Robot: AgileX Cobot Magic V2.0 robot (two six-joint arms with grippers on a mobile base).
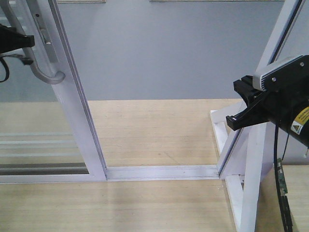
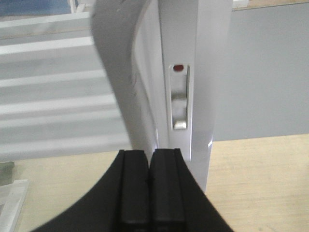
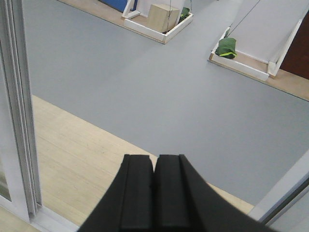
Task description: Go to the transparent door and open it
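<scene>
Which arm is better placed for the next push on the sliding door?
Left. The left gripper sits at the silver pull handle on the transparent door. The right gripper, jaws closed, hangs by the opposite frame upright, away from any handle.

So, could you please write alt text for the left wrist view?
The shut left pincer points at the white upright of the transparent door, just below a small silver latch with a red dot. The curved silver handle rises on the left, blurred.
</scene>
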